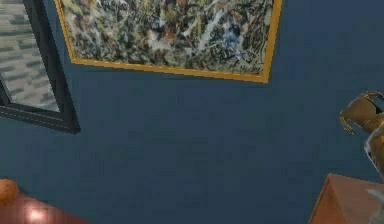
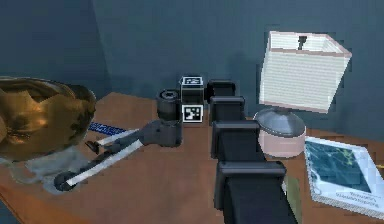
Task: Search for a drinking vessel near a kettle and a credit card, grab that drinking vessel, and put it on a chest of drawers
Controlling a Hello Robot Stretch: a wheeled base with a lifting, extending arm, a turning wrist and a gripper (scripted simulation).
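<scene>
Now the arm is seen stretched out over a wooden table, and the hand is angled down toward the arm side view's left, its thin fingers carried low above the table top. Close by the fingertips a large golden rounded object is found, with a see-through rounded object showing beneath it, and a small blue flat item lies beside it. Whether the hand is released or grasping anything cannot be told, since things lie right at its far end. Which shape, if any, is the drinking vessel cannot be told either. A lamp with a white shade is stood to the arm's right, a printed booklet near it. Ahead, a blue wall is faced, hung with a gold-framed painting; a golden figure is caught at the forward view's right edge.
</scene>
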